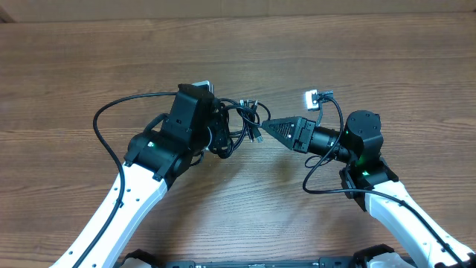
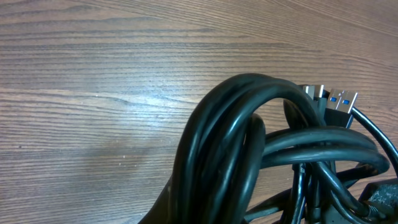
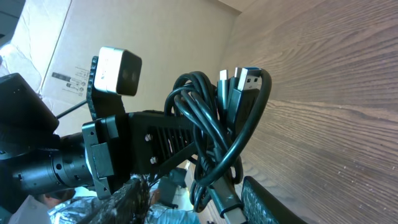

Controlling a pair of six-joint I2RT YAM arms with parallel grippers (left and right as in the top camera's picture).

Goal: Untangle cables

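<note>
The cables (image 1: 239,123) are a bunch of thin black cords with silver plug ends (image 1: 252,104), lifted between the two arms at the table's middle. My left gripper (image 1: 218,128) is shut on the bunch from the left. In the left wrist view the looped cords (image 2: 236,143) fill the lower frame, with blue-tongued plugs (image 2: 341,99) at the right. My right gripper (image 1: 262,127) points left at the bunch and stands open. In the right wrist view a plug body (image 3: 229,208) of the cables (image 3: 214,124) lies between its fingers (image 3: 280,202), close to the textured one.
The wooden table (image 1: 89,59) stretches all round. Each arm's own thicker black cable (image 1: 111,119) loops out beside it, the right one (image 1: 327,167) curling near the wrist. The left arm's white camera (image 3: 119,70) shows in the right wrist view, with a cardboard box (image 3: 124,28) behind.
</note>
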